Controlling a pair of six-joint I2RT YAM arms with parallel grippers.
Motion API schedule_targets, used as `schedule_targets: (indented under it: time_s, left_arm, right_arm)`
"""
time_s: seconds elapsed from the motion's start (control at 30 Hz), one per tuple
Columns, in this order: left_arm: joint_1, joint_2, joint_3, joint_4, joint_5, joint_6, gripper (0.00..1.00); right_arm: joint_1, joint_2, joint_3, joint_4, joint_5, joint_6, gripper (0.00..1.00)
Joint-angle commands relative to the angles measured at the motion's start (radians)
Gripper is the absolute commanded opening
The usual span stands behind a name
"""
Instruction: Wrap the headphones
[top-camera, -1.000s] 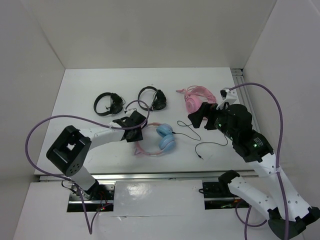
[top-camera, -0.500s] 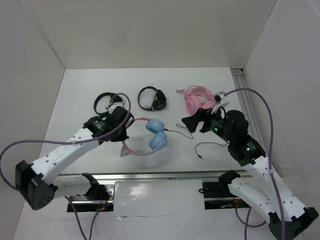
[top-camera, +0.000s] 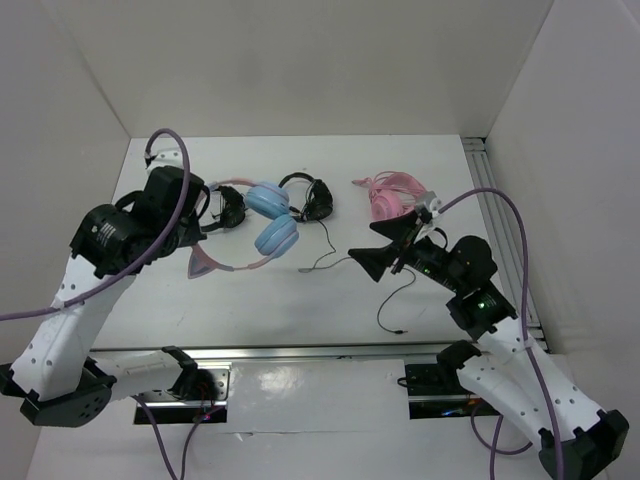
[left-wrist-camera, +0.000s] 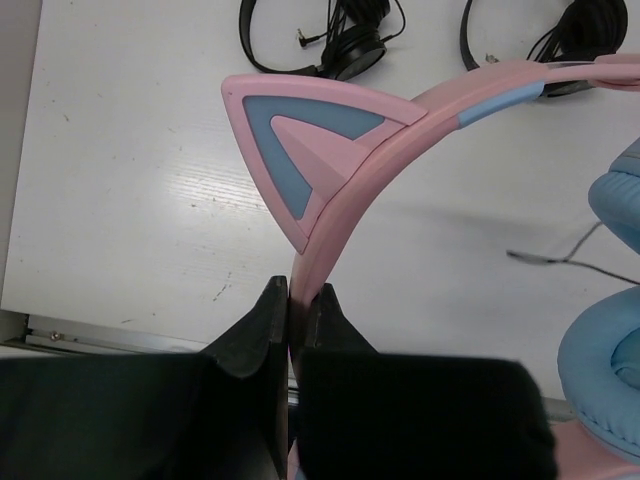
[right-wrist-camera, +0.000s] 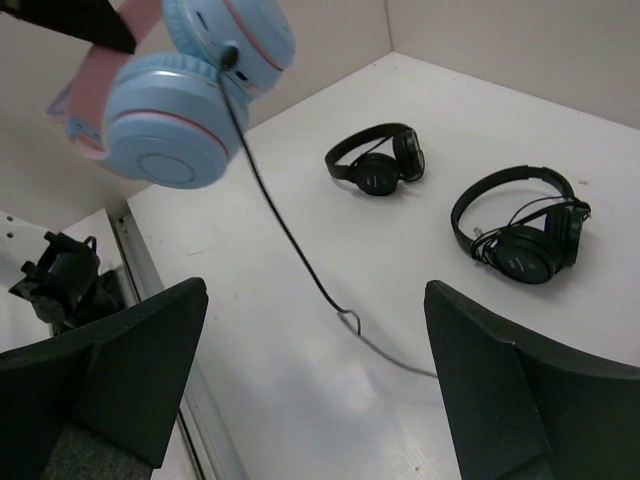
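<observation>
Left gripper (left-wrist-camera: 290, 305) clamping headphones (top-camera: 275, 235) by headband (left-wrist-camera: 420, 110); right gripper (top-camera: 368, 247) gaping, empty. Advise pinching trailing cable (right-wrist-camera: 283, 222) near cup, coiling evenly.

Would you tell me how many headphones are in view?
4: the blue cat-ear headphones held in the left gripper, one black pair back left, another black pair back centre, an all-pink pair back right.
</observation>
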Motion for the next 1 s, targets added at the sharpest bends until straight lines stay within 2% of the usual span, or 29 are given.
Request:
schedule_targets:
  time_s: [0.0, 0.1, 0.27, 0.33, 0.43, 0.53, 0.63, 0.7, 0.73, 0.8, 0.87, 0.97]
  left_arm:
    - [0.005, -0.01, 0.109, -0.012, 0.009, 0.006, 0.0]
    - [0.014, -0.019, 0.141, -0.032, 0.009, -0.003, 0.0]
    - [0.014, -0.01, 0.186, -0.052, 0.033, -0.003, 0.0]
    - [0.014, -0.01, 0.21, -0.052, 0.053, -0.003, 0.0]
    - [0.014, -0.021, 0.21, -0.042, 0.067, -0.012, 0.01]
    - [0.014, -0.03, 0.22, -0.032, 0.088, -0.012, 0.03]
    - [0.023, -0.03, 0.22, -0.023, 0.088, -0.012, 0.03]
    - [0.023, -0.03, 0.22, -0.023, 0.088, -0.023, 0.03]
    - [0.023, -0.03, 0.23, -0.023, 0.076, -0.023, 0.03]
    - [0.023, -0.03, 0.23, -0.023, 0.039, -0.032, 0.03]
    - [0.023, -0.039, 0.23, -0.023, 0.007, -0.043, 0.03]
    - [0.023, -0.052, 0.186, 0.026, -0.039, -0.052, 0.0]
  right_arm:
    - [0.013, 0.063, -0.055, 0.199, -0.017, -0.02, 0.95]
    - [0.039, 0.145, -0.078, 0.271, -0.067, -0.008, 0.92]
    - [0.102, 0.209, -0.109, 0.371, -0.042, 0.012, 0.92]
    - [0.122, 0.241, -0.12, 0.417, -0.02, 0.012, 0.89]
    - [0.148, 0.301, -0.142, 0.521, 0.003, 0.003, 0.8]
    - [0.169, 0.37, -0.169, 0.651, 0.003, 0.003, 0.68]
    - [0.202, 0.428, -0.169, 0.701, 0.028, 0.003, 0.54]
    - [0.225, 0.448, -0.169, 0.713, 0.07, -0.008, 0.36]
    - [0.245, 0.462, -0.169, 0.713, 0.083, -0.018, 0.23]
    - [0.255, 0.473, -0.169, 0.723, 0.104, -0.018, 0.15]
    - [0.292, 0.482, -0.169, 0.732, 0.152, -0.029, 0.0]
    - [0.346, 0.47, -0.169, 0.669, 0.262, -0.057, 0.0]
